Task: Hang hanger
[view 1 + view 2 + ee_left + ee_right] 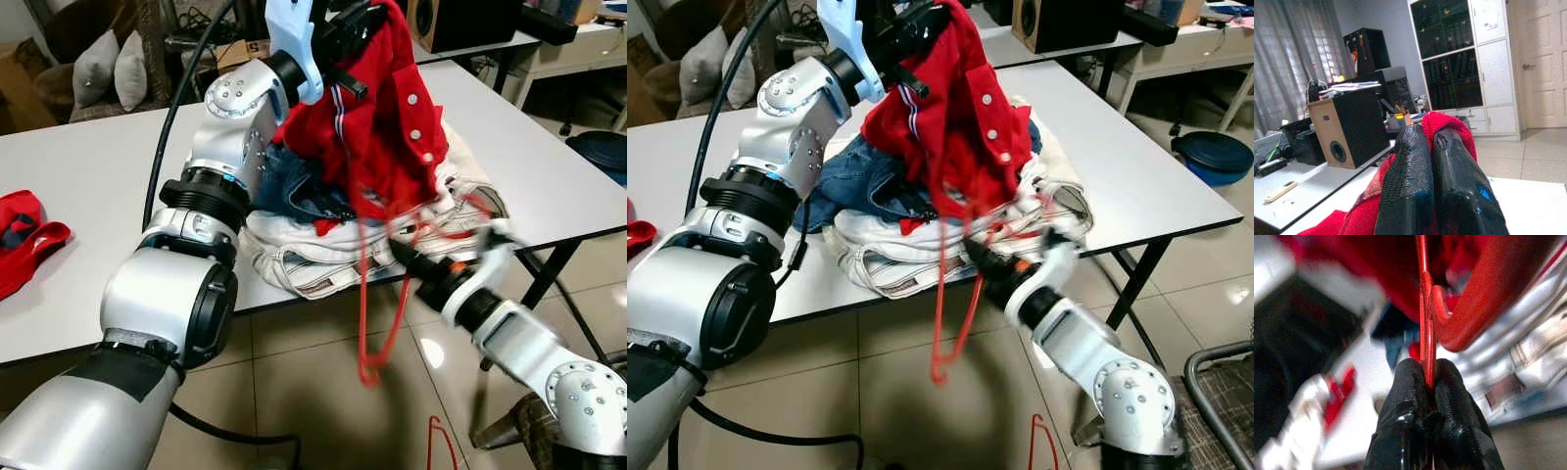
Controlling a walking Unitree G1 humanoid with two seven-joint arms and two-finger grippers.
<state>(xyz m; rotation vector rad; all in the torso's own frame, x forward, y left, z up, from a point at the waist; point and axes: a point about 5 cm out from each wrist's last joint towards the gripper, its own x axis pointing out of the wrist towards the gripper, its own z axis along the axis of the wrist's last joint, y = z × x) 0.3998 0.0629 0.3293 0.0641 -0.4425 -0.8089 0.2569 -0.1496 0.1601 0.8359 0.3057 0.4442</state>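
Over table (78,166), right claw (1427,377) pinches hanger (377,304).

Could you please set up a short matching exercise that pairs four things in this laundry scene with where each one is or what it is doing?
Things:
1. left claw
2. right claw
3. thin red wire hanger
4. folded blue denim jeans

States:
A. dangling off the white table's front edge toward the tiled floor
B. lying in the pile on the table, under the garment
C. shut on the red button-up garment, lifting it above the pile
D. shut on the hanger, low by the table edge

Pairs: 1-C, 2-D, 3-A, 4-B
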